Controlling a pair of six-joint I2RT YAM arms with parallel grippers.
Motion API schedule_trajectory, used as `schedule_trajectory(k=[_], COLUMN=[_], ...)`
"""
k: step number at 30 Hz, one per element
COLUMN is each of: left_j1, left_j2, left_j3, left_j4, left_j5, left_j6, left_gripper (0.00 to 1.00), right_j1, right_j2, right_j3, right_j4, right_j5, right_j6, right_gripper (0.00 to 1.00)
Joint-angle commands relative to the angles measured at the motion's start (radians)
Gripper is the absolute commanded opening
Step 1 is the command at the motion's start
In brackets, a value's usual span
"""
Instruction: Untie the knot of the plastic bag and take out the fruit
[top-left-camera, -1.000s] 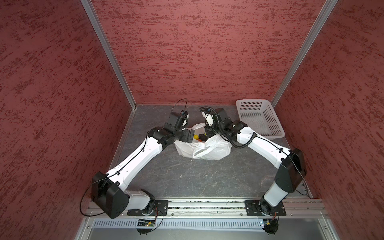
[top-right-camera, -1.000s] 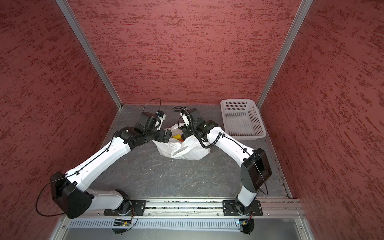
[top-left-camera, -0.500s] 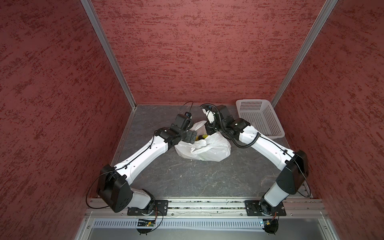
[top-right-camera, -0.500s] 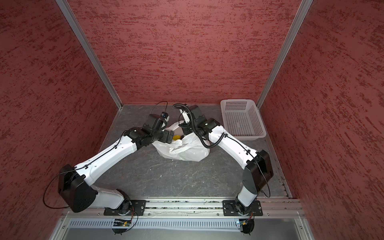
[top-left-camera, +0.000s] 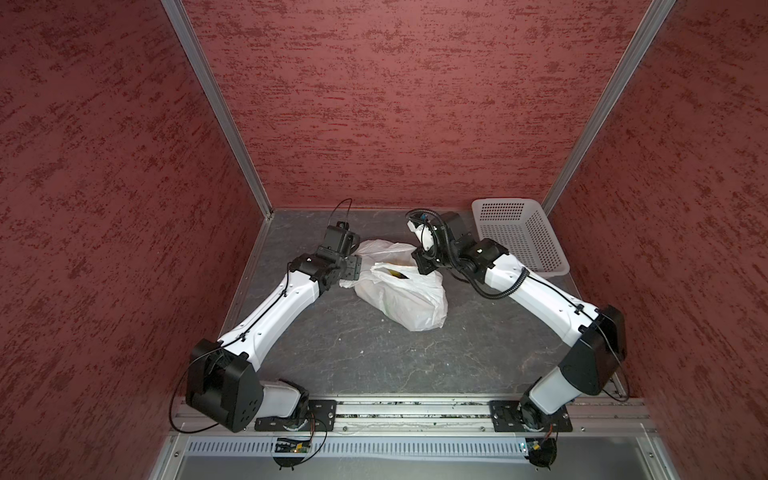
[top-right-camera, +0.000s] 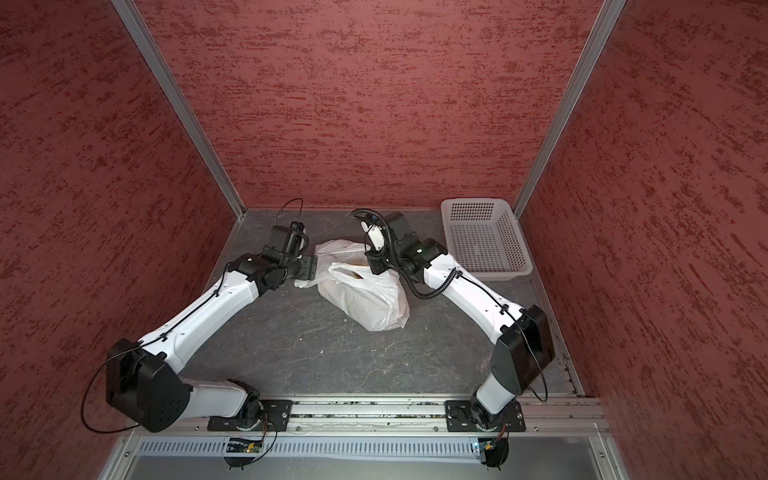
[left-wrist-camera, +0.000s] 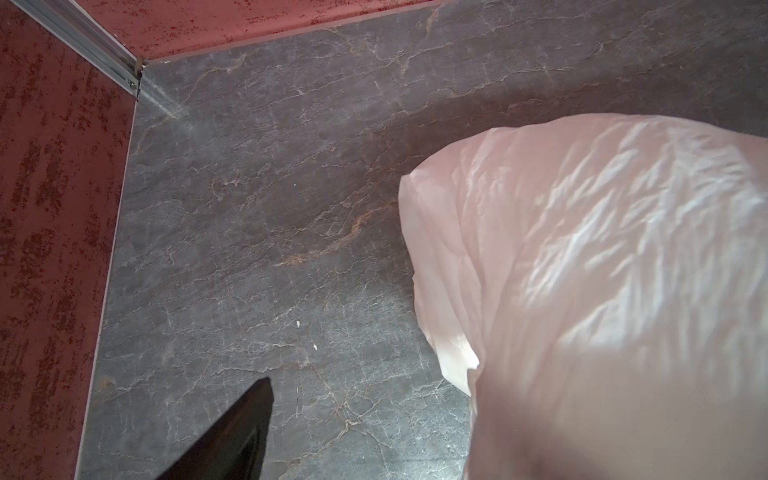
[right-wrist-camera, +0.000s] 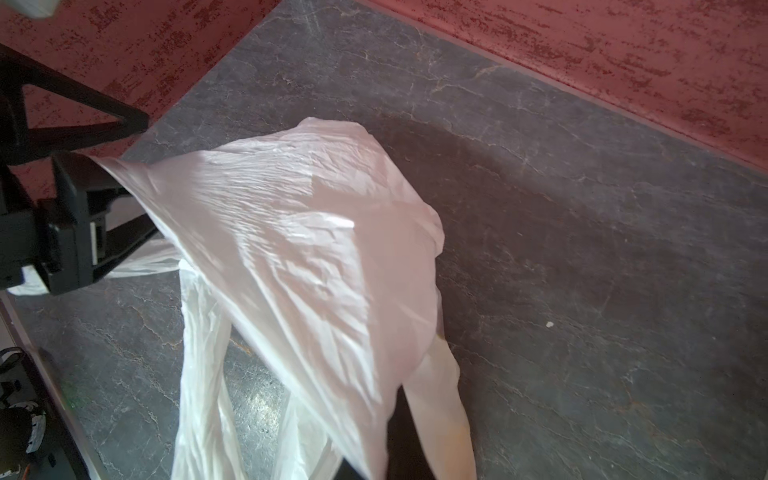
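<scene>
1 plastic bag lies near the middle of the table, white and crinkled, with its mouth gaping toward the back wall. In both top views a scrap of yellow fruit with a dark patch shows inside that mouth. The rest of the load is only a bulge under the film, and I cannot tell the pieces apart. In the right wrist view 1 loop handle hangs loose below the raised sheet of film.

My right pincer is at the mouth's right edge, with its jaws pinched together on the bag's rim. The film stretches from it across to my left pincer at the mouth's left edge. The left jaws stand wide apart. In the left wrist view 1 dark finger is clear of the film, with bare table between them, and the other finger is hidden under the draped sheet. The film only lies against this pincer; I see no grip on it.

In the back right corner stands 1 white perforated basket, apart from the bag and just beside my right arm. Its holed floor shows bare.
</scene>
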Motion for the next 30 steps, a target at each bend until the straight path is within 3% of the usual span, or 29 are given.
schedule_trajectory(k=[1, 9, 20, 25, 30], left_j1=[0.023, -0.002, -0.007, 0.011, 0.041], left_j2=[-0.035, -0.028, 0.098, 0.119, 0.095], left_j3=[-0.011, -0.050, -0.051, -0.067, -0.084], left_j4=[-0.031, 0.124, 0.198, 0.180, 0.205], left_j5=[-0.003, 0.290, 0.195, 0.114, 0.135], left_j6=[-0.002, -0.053, -0.185, -0.235, -0.230], left_gripper=[0.85, 0.97, 0.97, 0.82, 0.41], right_j1=[-0.023, -0.023, -0.023, -0.024, -0.025], right_j2=[-0.045, -0.033, -0.064, -0.084, -0.096], right_j3=[-0.006, -0.008, -0.038, -0.056, -0.083], right_j4=[0.011, 0.037, 0.065, 0.077, 0.087], right_j5=[0.005, -0.055, -0.059, -0.053, -0.056], right_j6=[-0.010, 0.001, 0.011, 0.015, 0.021], right_gripper=[0.00, 0.00, 0.00, 0.00, 0.00])
